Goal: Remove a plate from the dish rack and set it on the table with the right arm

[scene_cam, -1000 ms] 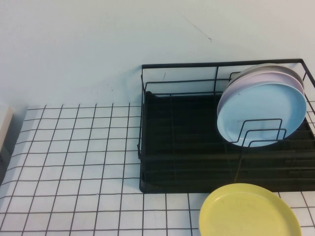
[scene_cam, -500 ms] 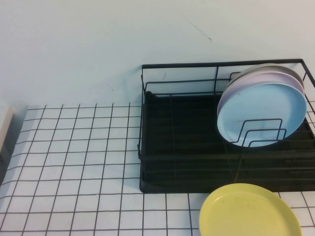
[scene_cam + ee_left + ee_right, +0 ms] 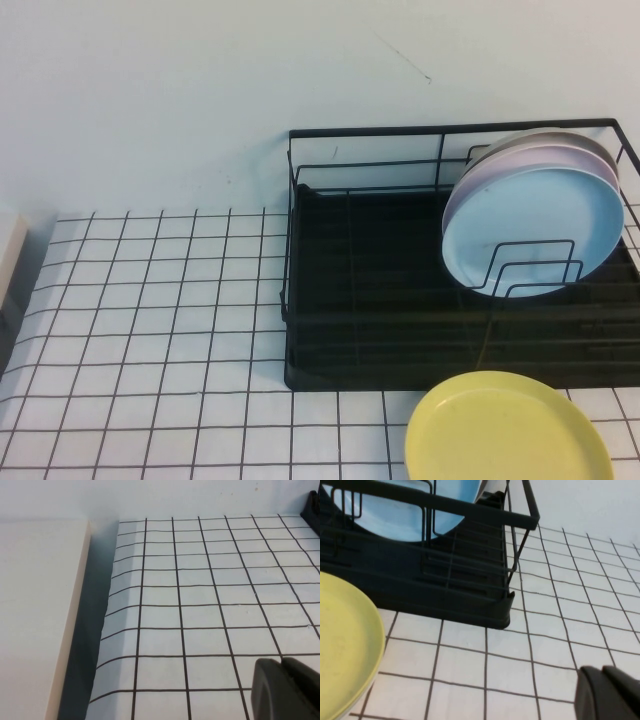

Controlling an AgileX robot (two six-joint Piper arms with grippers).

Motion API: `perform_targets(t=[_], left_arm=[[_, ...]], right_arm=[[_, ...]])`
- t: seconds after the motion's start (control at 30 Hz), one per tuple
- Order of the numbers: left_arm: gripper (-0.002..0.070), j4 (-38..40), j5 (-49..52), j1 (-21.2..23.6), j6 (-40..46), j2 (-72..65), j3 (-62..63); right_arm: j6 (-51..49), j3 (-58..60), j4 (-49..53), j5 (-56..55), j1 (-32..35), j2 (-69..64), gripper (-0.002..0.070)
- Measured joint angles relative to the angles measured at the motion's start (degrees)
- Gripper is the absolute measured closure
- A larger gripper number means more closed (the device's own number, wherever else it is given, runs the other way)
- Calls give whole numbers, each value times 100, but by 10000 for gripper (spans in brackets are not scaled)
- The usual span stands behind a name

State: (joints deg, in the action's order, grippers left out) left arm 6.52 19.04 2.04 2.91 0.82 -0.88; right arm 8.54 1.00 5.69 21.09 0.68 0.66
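I see the round matte yellow plate (image 3: 508, 426) flat on the white grid-covered table (image 3: 150, 330), at six o'clock of the black wire dish rack (image 3: 400, 290), its near edge cut off. A light blue plate (image 3: 532, 232) stands racked. Left gripper (image 3: 287, 690) and right gripper (image 3: 610, 692) show only dark tips; jaws, I can't tell.

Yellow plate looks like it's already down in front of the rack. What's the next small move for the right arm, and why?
Probably just hold the right gripper clear and parked. The yellow plate already lies flat on the table beside the dish rack, and nothing grips it. The left gripper sits over bare grid, away from the rack.
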Motion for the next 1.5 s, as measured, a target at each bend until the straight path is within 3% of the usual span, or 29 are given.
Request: perform_targets(t=[0.67, 1.5], left_arm=[[678, 0, 0, 0, 0, 0, 0], [678, 0, 0, 0, 0, 0, 0]], right_arm=[[-493, 12, -45, -39, 0, 0, 677], [-337, 12, -216, -43, 0, 0, 678]])
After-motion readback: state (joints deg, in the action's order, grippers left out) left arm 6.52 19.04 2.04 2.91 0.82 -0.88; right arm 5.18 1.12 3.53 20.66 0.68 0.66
